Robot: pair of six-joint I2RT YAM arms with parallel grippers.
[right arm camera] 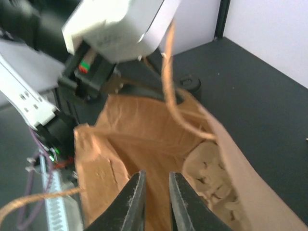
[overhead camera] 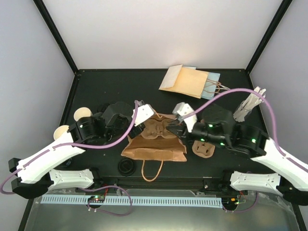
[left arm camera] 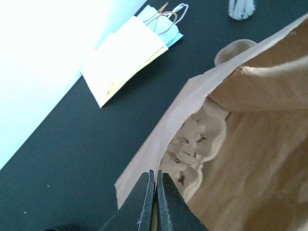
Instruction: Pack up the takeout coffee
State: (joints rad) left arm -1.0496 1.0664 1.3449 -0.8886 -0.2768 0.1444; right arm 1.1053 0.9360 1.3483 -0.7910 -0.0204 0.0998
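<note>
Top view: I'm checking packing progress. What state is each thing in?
brown bag: upright, mouth open.
pulp carrier: in the bag's mouth.
cups: upright, no lids, outside the bag.
left fingers: shut on the bag's edge.
right fingers: nearly together at the bag's mouth; grip unclear.
spare bags: folded flat.

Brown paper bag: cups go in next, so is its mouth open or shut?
Open. The brown paper bag stands with its mouth gaping, the pulp carrier visible inside; the left tool is shut on its rim.

White arm links, black joints, purple cables
</note>
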